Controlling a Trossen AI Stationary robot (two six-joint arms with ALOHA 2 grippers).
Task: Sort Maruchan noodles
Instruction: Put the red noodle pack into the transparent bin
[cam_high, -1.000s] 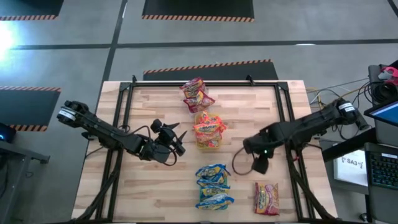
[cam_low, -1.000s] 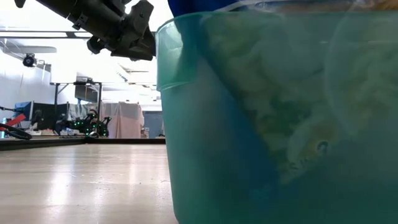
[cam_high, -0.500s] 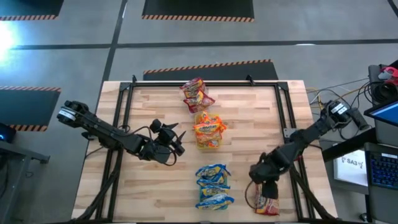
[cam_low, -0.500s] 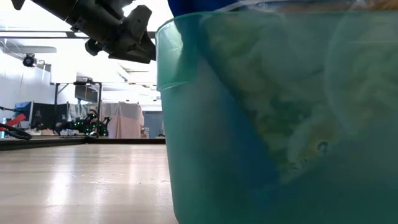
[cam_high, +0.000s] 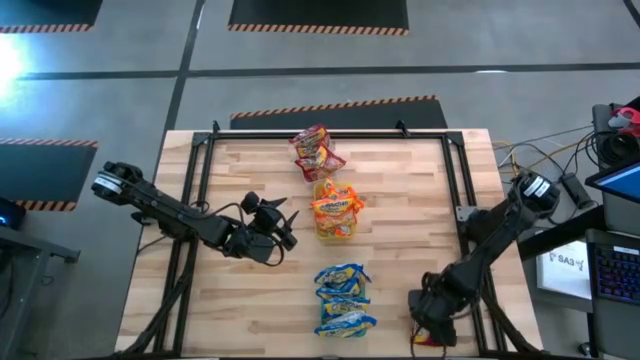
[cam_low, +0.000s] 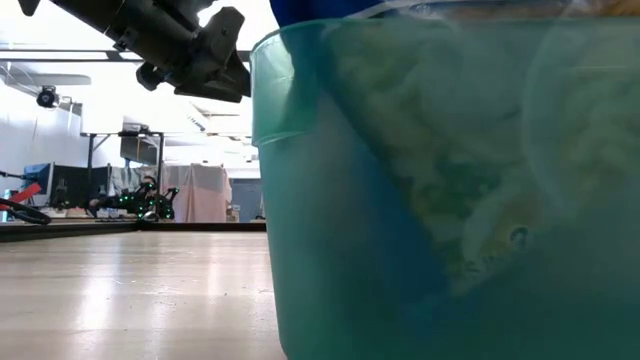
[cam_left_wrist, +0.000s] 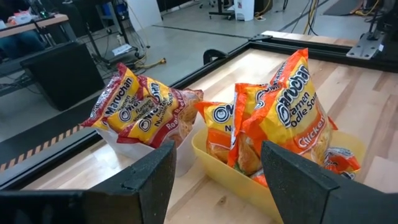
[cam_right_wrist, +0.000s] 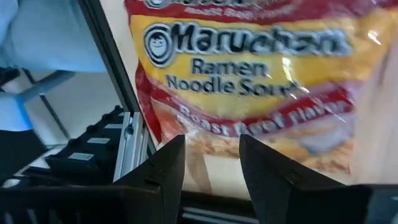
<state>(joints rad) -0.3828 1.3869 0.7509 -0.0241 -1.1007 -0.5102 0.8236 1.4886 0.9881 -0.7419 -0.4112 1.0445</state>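
A loose red-and-yellow Maruchan packet (cam_right_wrist: 242, 81) lies flat on the wood near the table's near right corner. My right gripper (cam_right_wrist: 211, 168) hovers open just over it, fingers slanting down. In the high view that gripper (cam_high: 428, 322) covers nearly all of the packet. My left gripper (cam_high: 290, 228) waits open, left of centre, facing the trays. Red packets (cam_left_wrist: 143, 112) stand in a clear tray, orange ones (cam_left_wrist: 280, 118) in a yellow tray, and blue ones (cam_high: 345, 300) in a green tray (cam_low: 440, 200).
The three trays stand in a row down the table's middle, from the far edge to the near edge. A black metal frame (cam_right_wrist: 93, 149) runs along the table's right edge beside the loose packet. Bare wood lies left of the trays and right of the far ones.
My right gripper has swung from the middle right of the table toward the near right corner, sinking and tipping further down, until it stands over the loose red packet. The packet has stayed where it was.
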